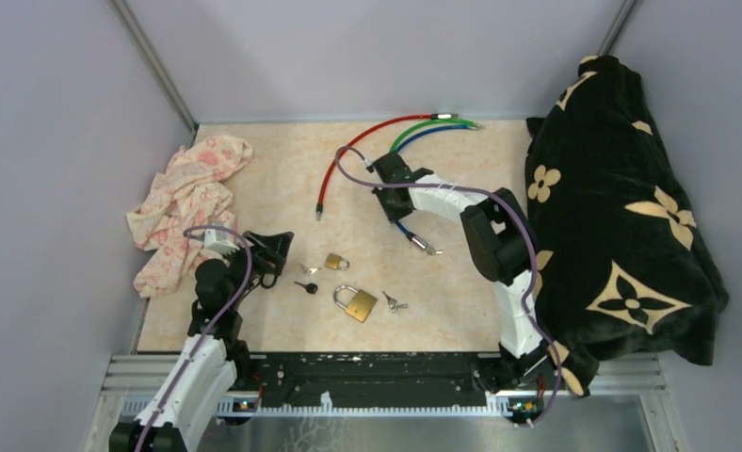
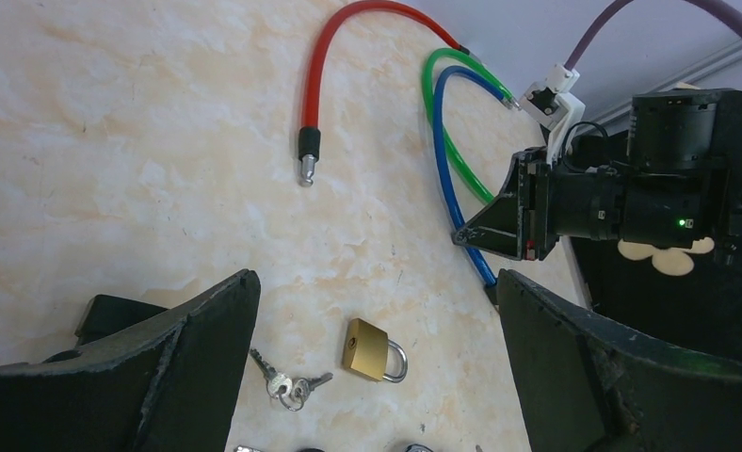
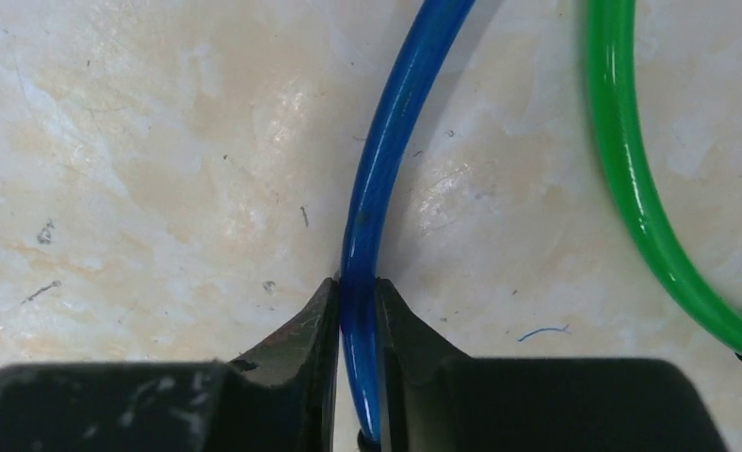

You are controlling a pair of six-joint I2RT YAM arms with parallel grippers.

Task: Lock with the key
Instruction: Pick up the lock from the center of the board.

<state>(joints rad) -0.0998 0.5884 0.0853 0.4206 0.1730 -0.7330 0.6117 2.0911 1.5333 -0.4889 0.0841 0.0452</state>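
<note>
Right tool [image 3: 356,282] was pinched narrow on the blue cable [image 3: 386,141], jaws touching both its sides. Left tool [image 2: 375,282] stood wide, holding nothing. Small padlock [image 2: 372,349] and key bunch [image 2: 287,384] lay on the bench [image 2: 113,141] just ahead of it, untouched.

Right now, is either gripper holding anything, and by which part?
The right gripper is pinched on the blue cable, along its coated run, short of the metal end. The left gripper is open and holds nothing.
</note>
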